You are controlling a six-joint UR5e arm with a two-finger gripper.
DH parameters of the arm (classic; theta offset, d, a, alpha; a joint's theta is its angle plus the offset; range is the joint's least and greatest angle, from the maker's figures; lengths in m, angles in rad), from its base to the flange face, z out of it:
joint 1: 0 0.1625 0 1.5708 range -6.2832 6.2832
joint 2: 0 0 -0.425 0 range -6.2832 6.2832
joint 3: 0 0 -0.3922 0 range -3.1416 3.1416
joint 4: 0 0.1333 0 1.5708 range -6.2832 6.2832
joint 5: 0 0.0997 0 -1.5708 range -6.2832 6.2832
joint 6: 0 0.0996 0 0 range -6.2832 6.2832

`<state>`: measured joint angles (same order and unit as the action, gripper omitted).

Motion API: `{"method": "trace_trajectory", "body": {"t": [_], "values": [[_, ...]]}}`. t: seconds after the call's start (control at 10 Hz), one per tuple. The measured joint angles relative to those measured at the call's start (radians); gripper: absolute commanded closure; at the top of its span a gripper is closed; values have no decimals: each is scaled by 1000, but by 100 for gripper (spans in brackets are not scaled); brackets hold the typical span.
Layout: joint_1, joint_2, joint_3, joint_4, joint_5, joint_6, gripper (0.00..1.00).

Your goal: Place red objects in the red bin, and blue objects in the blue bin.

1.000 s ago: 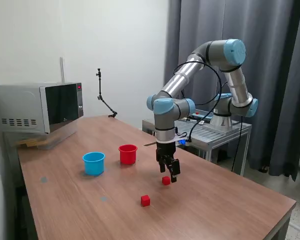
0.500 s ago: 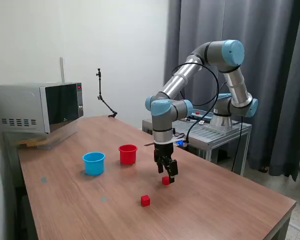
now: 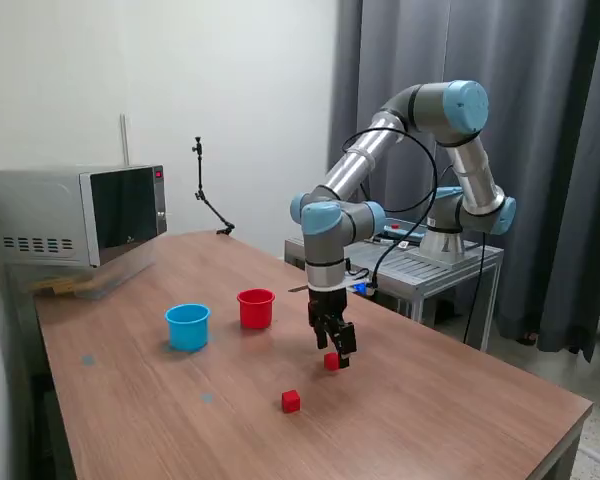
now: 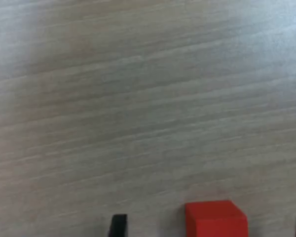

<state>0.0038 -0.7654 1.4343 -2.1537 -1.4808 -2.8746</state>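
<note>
Surface [image 3: 430, 400] is wood-grain, w/ the arm's end effector [image 3: 335, 352] pointing down just above it, near the middle. Jaws are spread apart, released, w/ one red cube [image 3: 331, 361] sitting between the fingertips; wrist view shows that cube [image 4: 216, 218] resting on the surface w/ a gap to the dark fingertip [image 4: 118, 225] on one side, other fingertip barely in shot at the frame edge. Not clamped on anything. Second red cube [image 3: 291, 401] lies nearer the camera, apart from the first, untouched. Red cup [image 3: 256, 308] and light blue cup [image 3: 188, 326] stand upright side by side, not touching, toward the exterior view's left of the end effector; contents can't be made out. Microwave [image 3: 75, 215] sits at the far left end.
</note>
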Motion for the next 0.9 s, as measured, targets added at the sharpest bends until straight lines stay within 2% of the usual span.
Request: {"method": "trace_trajectory", "body": {"t": [0.9], "values": [[0,7,-23,5,-14,-1,100]]}}
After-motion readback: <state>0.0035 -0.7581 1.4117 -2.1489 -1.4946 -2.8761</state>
